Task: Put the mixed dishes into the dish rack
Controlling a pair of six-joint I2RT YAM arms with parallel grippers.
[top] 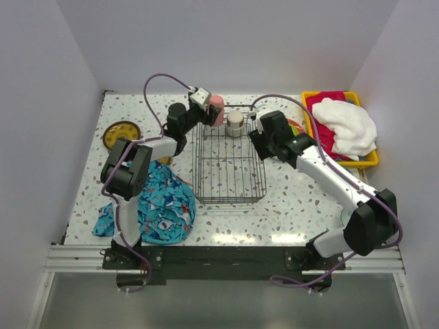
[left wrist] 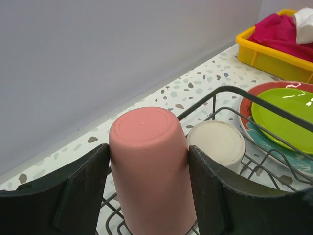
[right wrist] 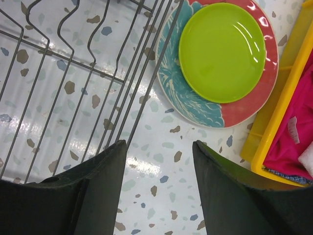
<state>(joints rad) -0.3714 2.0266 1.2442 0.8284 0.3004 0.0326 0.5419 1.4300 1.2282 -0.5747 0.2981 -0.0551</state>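
The dark grey wire dish rack [top: 230,164] stands mid-table. My left gripper [left wrist: 149,169] is shut on the upside-down pink cup [left wrist: 149,166], holding it at the rack's far left corner [top: 216,110]. A cream cup [top: 235,122] stands upside down in the rack beside it and also shows in the left wrist view [left wrist: 217,144]. My right gripper [right wrist: 160,161] is open and empty over bare table just right of the rack [right wrist: 88,73]. A lime-green plate [right wrist: 222,51] lies on a teal-and-red plate [right wrist: 181,93] right of the rack. A yellow-olive plate [top: 121,133] lies at far left.
A yellow tray [top: 343,130] with pink and white cloths stands at the back right; its wall shows in the right wrist view [right wrist: 279,103]. A blue patterned cloth [top: 154,202] lies at the front left, by the left arm. White walls enclose the table.
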